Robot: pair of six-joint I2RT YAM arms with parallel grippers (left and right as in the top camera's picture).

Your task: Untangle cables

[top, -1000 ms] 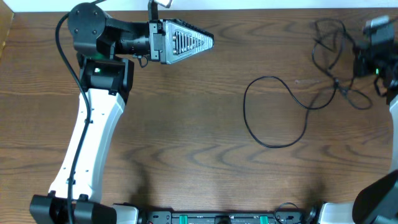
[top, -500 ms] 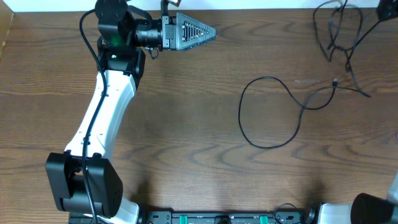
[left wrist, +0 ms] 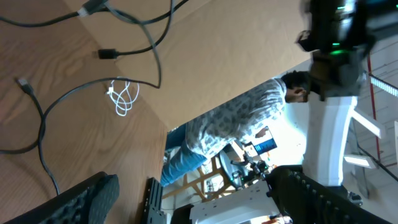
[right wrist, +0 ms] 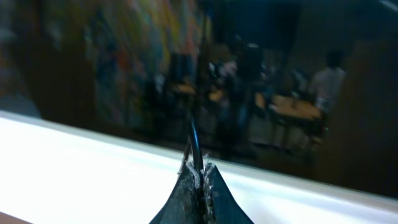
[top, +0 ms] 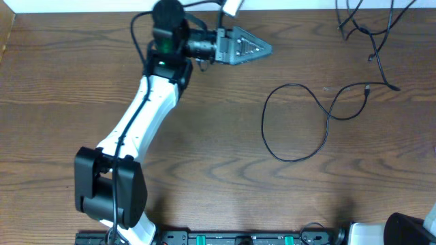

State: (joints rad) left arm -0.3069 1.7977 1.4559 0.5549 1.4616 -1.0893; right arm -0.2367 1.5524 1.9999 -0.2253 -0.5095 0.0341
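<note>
A thin black cable (top: 263,122) lies in a wide loop on the wooden table, its small plug end (top: 368,88) to the right. More black cable strands (top: 371,51) hang lifted at the top right and run out of frame. My right gripper (right wrist: 199,175) is outside the overhead view; its wrist view shows it shut on one black cable (right wrist: 194,140). My left gripper (top: 267,49) is open and empty at the far middle of the table, pointing right, well left of the strands. The left wrist view shows black cables (left wrist: 152,56), a plug (left wrist: 107,54) and a small white cord (left wrist: 123,99).
The left arm (top: 146,116) stretches diagonally from the front left to the table's far edge. A mounting rail (top: 238,239) runs along the front edge. In the left wrist view, the right arm (left wrist: 333,124) rises high and a person (left wrist: 236,124) stands beyond the table.
The left arm has swung right along the far edge. The right arm has risen out of the overhead view, lifting the bundle of strands; the loop on the table shifted slightly.
</note>
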